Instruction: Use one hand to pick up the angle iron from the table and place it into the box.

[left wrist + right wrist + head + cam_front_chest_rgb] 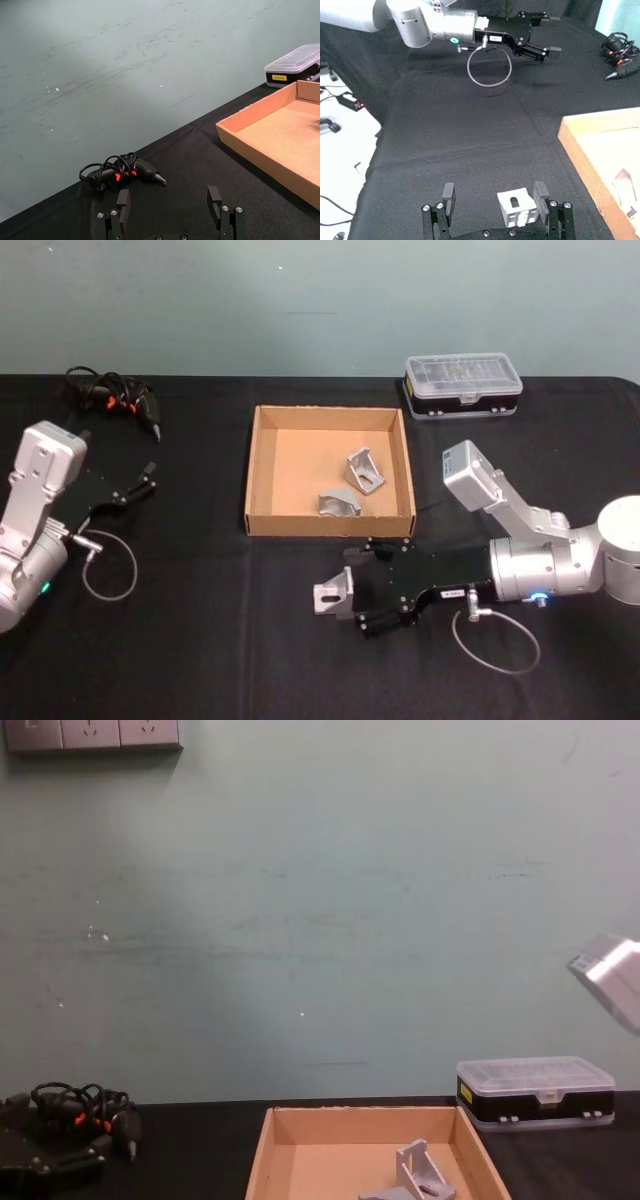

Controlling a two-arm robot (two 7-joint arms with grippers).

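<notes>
Angle iron (333,595), light, stiff, seemingly slick, was logged on the table (200,640) at 6 o'clock of the box (330,525), bracketed ungripped by the right gripper (494,189), flat flanges favoured for pinching; left gripper (168,197) parked, spread, at 9 o'clock.

A box (262,470) is set in the middle of the table (200,640), with two brackets (365,470) laid inside. A third bracket (333,597) is seen between the spread fingers of the right gripper (355,590), just by the box's near wall. The left gripper (143,480) is parked near the table's left edge.
</notes>
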